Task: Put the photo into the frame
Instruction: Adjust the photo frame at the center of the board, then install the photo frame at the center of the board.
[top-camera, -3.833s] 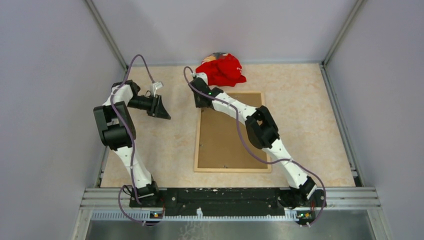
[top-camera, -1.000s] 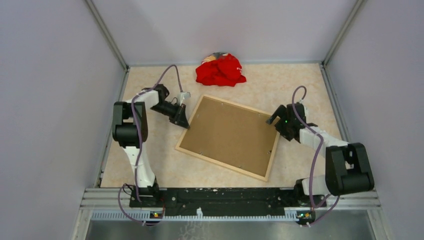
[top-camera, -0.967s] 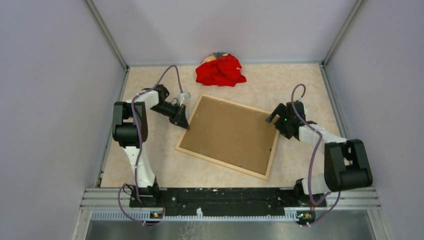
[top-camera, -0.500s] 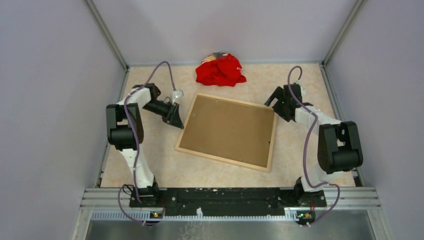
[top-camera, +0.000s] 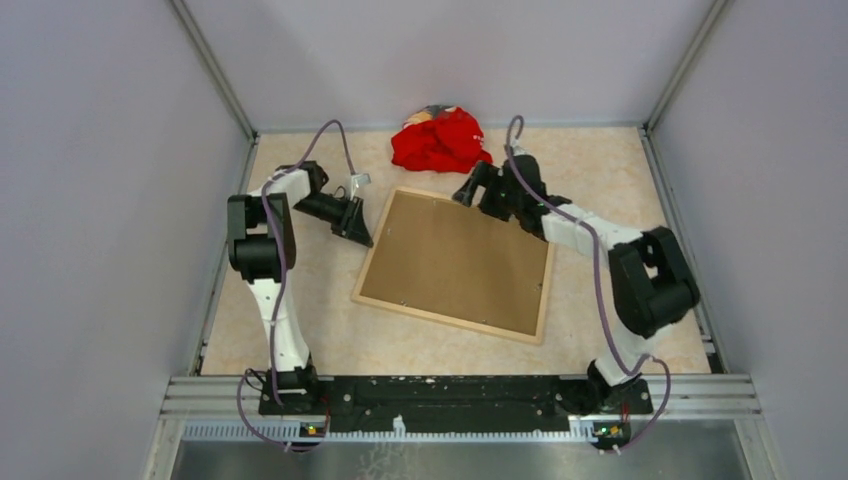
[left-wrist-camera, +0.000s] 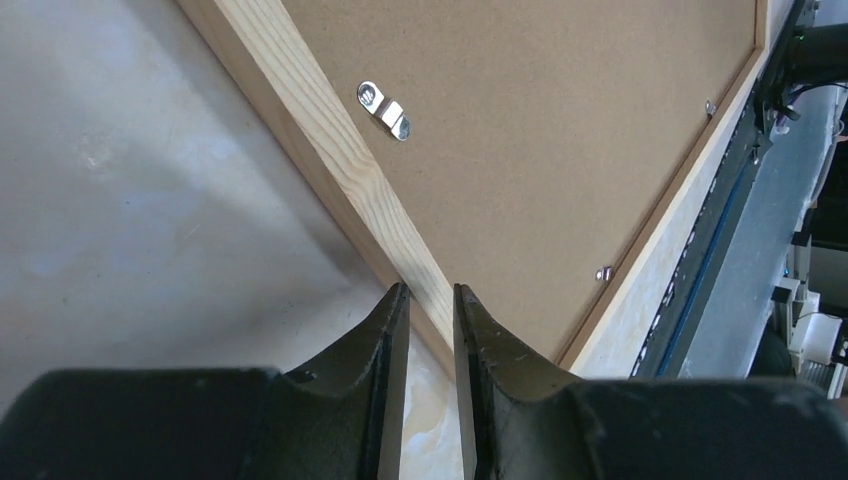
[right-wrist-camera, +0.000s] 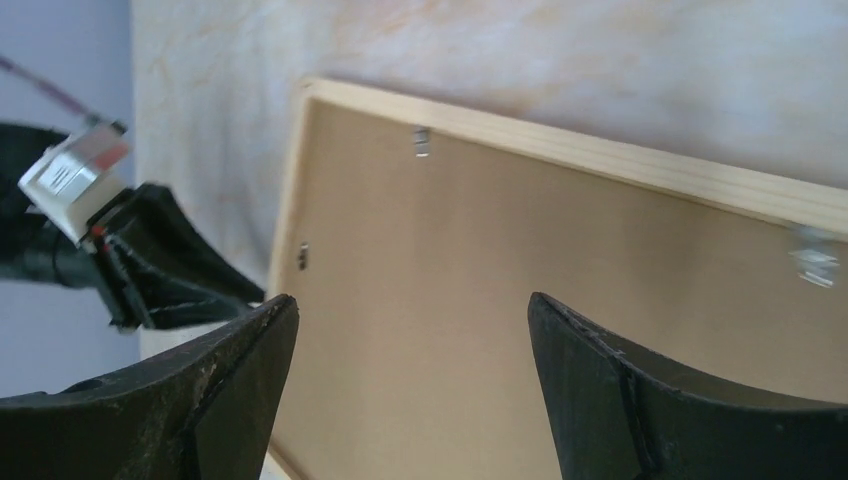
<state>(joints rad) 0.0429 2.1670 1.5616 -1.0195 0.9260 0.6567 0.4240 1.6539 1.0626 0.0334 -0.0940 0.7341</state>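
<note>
The frame lies face down and skewed mid-table, its brown backing board up. The photo is out of view. My left gripper sits at the frame's left rail. Its fingers stand a narrow slit apart with nothing between them, the tips just short of the wood. My right gripper hovers over the frame's far edge, open wide above the backing board. The far rail runs beyond its fingers.
A crumpled red cloth lies at the back of the table, just behind the frame. A metal hanger and small turn clips sit on the backing board. Grey walls close in on three sides.
The frame has turned clockwise on the table. My right arm swung from the frame's right edge round to its far edge. My left gripper narrowed slightly and shifted back along the left rail.
</note>
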